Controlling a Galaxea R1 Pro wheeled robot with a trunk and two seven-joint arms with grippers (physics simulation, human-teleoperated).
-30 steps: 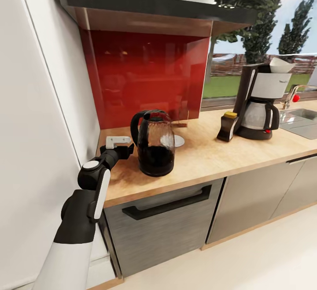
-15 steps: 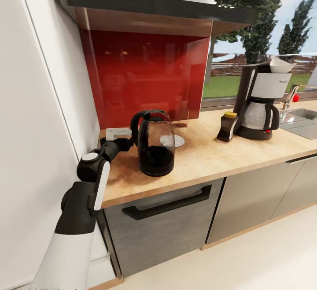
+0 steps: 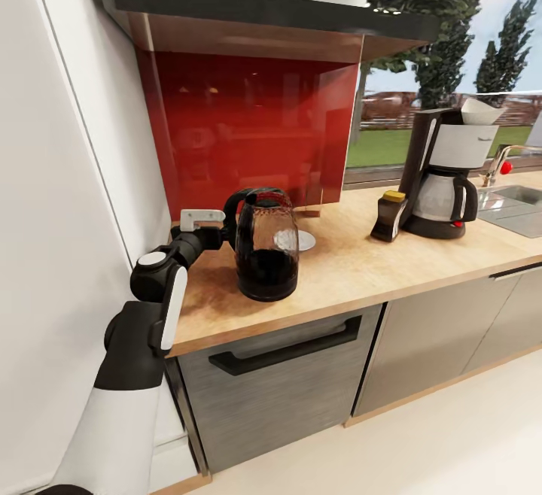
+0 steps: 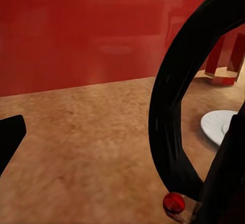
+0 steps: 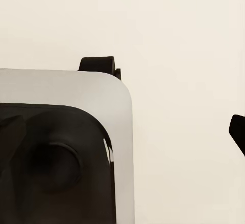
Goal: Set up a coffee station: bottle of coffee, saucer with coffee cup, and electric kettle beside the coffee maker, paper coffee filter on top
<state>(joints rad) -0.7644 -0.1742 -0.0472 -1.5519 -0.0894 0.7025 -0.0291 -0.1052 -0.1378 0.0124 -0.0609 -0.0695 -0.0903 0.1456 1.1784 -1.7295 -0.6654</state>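
Note:
The dark glass electric kettle [image 3: 265, 248] stands on the kitchen countertop [image 3: 354, 262] at its left end. My left gripper [image 3: 223, 237] is open right beside the kettle's black handle [image 4: 168, 106]. One finger [image 4: 9, 138] shows in the left wrist view, clear of the handle. The white saucer [image 3: 306, 240] lies just behind the kettle; whatever is on it is hidden by the kettle. Far right stands the coffee maker [image 3: 443, 171] with the paper coffee filter [image 3: 479, 110] on top. The bottle of coffee [image 3: 389, 217] stands beside it. My right gripper [image 5: 125, 132] is open over pale floor.
The black kitchen shelf [image 3: 263, 7] hangs over the red back panel [image 3: 248, 126]. A white wall [image 3: 68, 179] is close on the left of my left arm. A sink [image 3: 519, 205] with a tap lies past the coffee maker. Bare worktop lies between the kettle and the bottle.
My left gripper has risen and moved a little further in beside the kettle's handle. The kettle and the other things have not moved.

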